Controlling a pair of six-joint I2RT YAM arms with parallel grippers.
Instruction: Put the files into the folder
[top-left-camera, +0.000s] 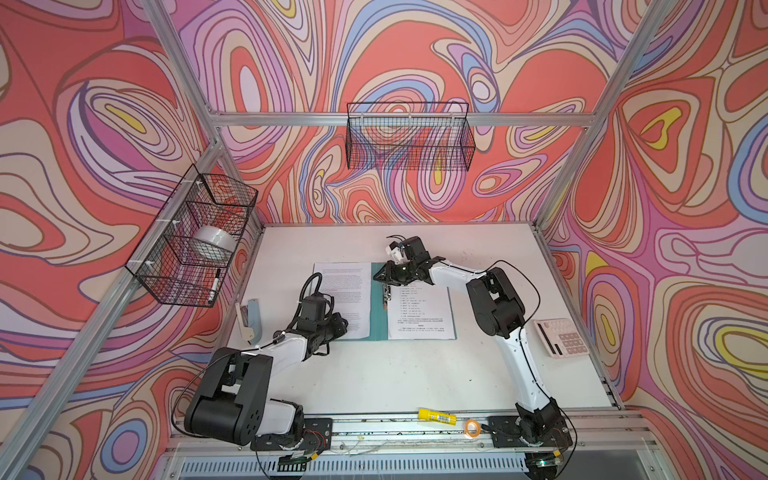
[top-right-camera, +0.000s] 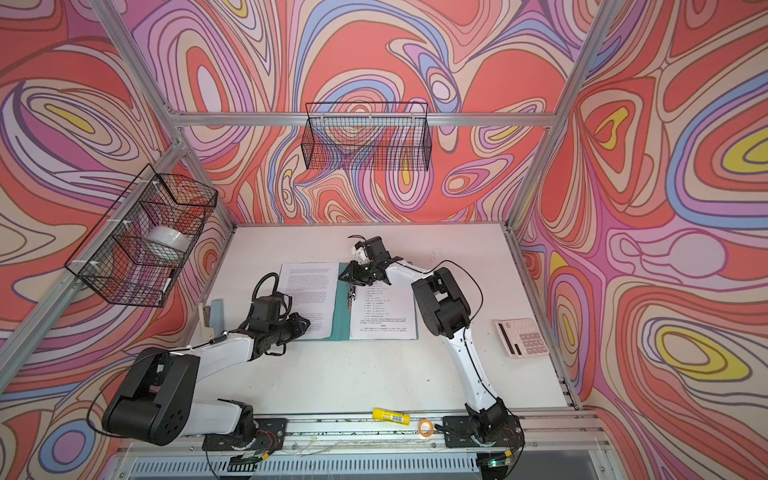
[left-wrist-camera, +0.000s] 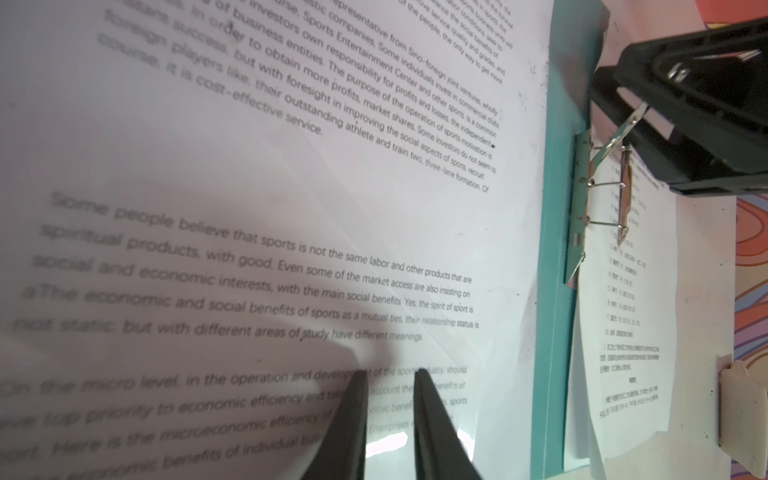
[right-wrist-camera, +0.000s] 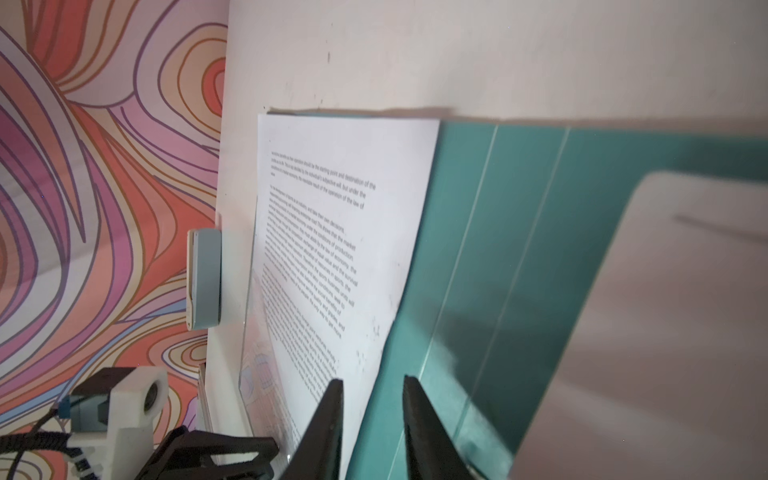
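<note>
Filing underway: white printed paper sheets (top-left-camera: 343, 299) lie on the open teal-green flat folder (top-left-camera: 379, 323). Both my jaws stand slightly apart, empty. Next, likely: tuck them under its metal clip (top-left-camera: 387, 293).

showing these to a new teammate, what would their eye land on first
Probably the loud swirling pink, orange and purple walls wrapping the whole cell. Next comes the open teal folder mid-table, with white printed files lying on both halves. Both arms reach in there: the left gripper is over the left sheet, and the right gripper is by the metal clip at the spine.
</note>
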